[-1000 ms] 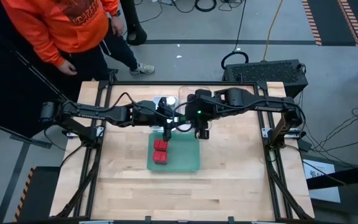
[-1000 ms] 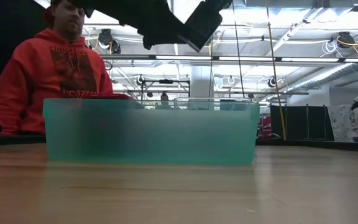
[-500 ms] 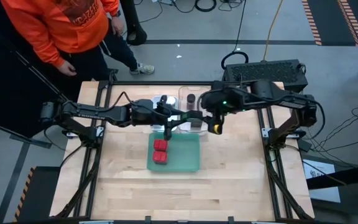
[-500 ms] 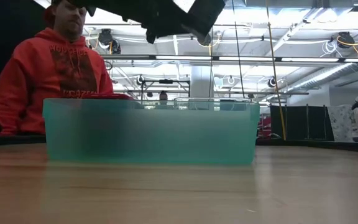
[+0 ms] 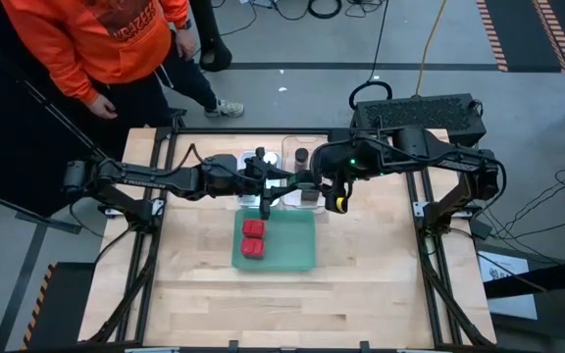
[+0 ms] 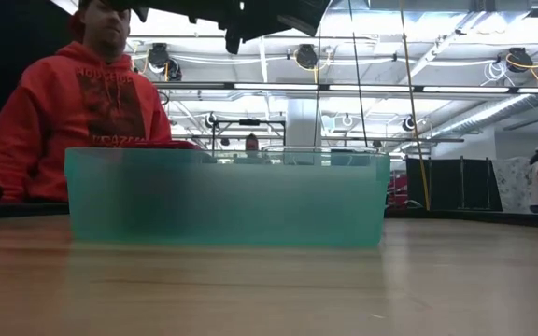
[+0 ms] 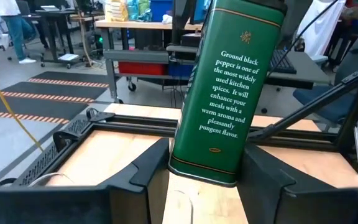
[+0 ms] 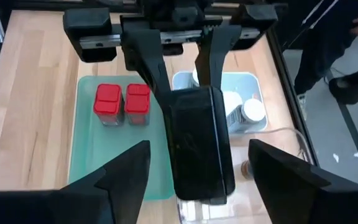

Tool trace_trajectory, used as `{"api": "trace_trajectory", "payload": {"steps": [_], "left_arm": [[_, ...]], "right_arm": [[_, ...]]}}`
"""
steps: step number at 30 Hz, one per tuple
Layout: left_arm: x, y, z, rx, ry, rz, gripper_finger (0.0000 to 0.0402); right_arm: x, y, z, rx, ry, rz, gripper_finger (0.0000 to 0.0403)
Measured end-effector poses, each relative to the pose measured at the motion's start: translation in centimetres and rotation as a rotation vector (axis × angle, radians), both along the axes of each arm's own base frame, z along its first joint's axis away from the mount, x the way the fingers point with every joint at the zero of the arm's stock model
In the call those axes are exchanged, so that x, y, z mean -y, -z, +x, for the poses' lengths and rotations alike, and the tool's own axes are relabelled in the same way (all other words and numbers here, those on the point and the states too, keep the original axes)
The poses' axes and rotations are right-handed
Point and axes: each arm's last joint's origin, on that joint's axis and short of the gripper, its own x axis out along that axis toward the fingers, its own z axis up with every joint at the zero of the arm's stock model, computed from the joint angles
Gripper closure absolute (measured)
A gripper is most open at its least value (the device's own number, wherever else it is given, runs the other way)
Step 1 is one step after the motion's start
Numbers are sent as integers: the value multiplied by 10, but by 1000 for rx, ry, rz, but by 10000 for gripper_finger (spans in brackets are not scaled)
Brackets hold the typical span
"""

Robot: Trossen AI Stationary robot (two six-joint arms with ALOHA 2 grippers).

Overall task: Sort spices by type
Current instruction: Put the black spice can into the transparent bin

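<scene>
Since the earlier frames, right arm has shifted behind the green tray (image 5: 302, 253) and is closing in on the tin to take it from the left gripper; its jaws have let go and the right gripper (image 8: 199, 180) is now standing spread wide, empty, on either side of the dark tin without touching it.

Nearest the front edge of the table (image 5: 361, 294), green tray is sitting with two red tins (image 5: 253, 239) lying side by side in its left half, touching each other. In the low view the tray's frosted wall is hiding its contents.

Just behind the tray's far edge, left gripper (image 7: 201, 186) is pinching a dark green black pepper tin (image 7: 225, 93) at its lower end, holding it clear of the table and tilted slightly; fingers (image 7: 145, 171) are pressing both narrow sides.

Beyond that, a pale blue-white tray (image 8: 253, 93) is holding white-lidded jars (image 8: 250, 112). Beside it, in a clear tray (image 5: 292, 147), a dark-lidded jar (image 5: 302, 155) is standing upright.

Farthest back, a person in an orange hoodie (image 5: 96, 39) is standing at the table's far left corner.
</scene>
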Motion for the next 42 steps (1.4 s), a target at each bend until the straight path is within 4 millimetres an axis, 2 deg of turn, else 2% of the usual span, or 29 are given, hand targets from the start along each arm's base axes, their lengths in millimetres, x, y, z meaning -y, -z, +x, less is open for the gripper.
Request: {"api": "trace_trajectory", "payload": {"steps": [5, 12, 17, 21, 32, 38, 42], "left_arm": [[0, -2, 0, 20, 2, 1, 247], [4, -3, 0, 27, 20, -1, 247], [4, -2, 0, 18, 13, -1, 219], [4, 1, 0, -11, 5, -23, 211], [5, 20, -4, -191, -32, -288, 207], [9, 6, -14, -162, 63, -413, 206], [9, -15, -29, -85, 81, -415, 206]], "right_arm": [[0, 0, 4, 18, -26, -26, 187], [0, 1, 4, 5, -52, -47, 304], [3, 0, 4, 4, -64, -70, 306], [10, 2, 3, -21, -46, -61, 306], [54, 15, -14, -227, 66, -78, 306], [86, 36, 4, -299, 16, -53, 306], [107, 55, 20, -332, -25, -19, 306]]}}
